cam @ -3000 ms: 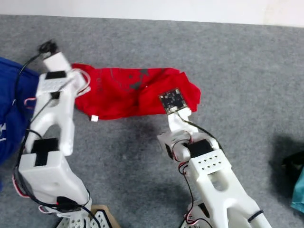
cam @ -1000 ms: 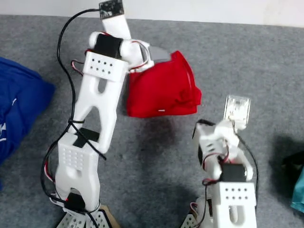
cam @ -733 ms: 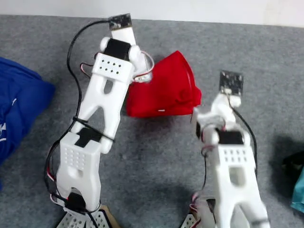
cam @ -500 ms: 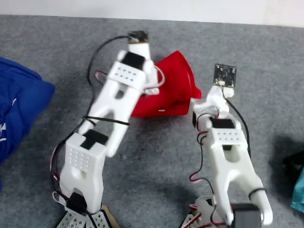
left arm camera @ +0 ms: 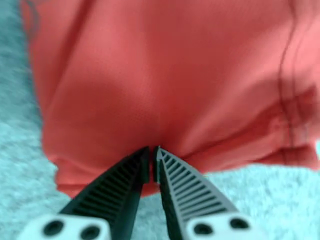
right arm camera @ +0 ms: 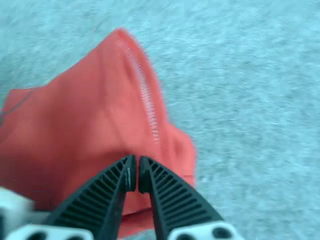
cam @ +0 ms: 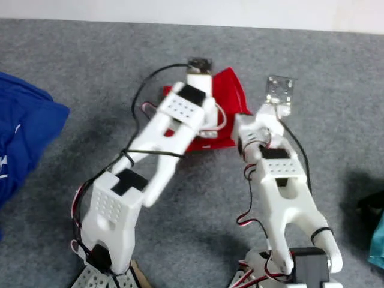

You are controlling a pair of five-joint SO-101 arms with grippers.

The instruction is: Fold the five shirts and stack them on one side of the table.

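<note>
Moves the shut, empty left gripper [left arm camera: 152, 150] rightward over the folded red shirt, with right gripper [right arm camera: 134, 162] closed alongside.

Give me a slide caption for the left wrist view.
Left gripper shut and empty over the red shirt, near its edge.

Left arm [cam: 162, 138]: stretched long from its base, slanting across toward the other arm, wrist angled down at the far end; left gripper [left arm camera: 152, 152] closed tight, ribbed fingers [left arm camera: 120, 185] over the red shirt [left arm camera: 160, 75], holding nothing. Right arm [cam: 282, 180]: reaching nearly straight ahead, wrist just beside the left wrist. Right gripper [right arm camera: 134, 167]: jaws together, tips slanting forward.
</note>
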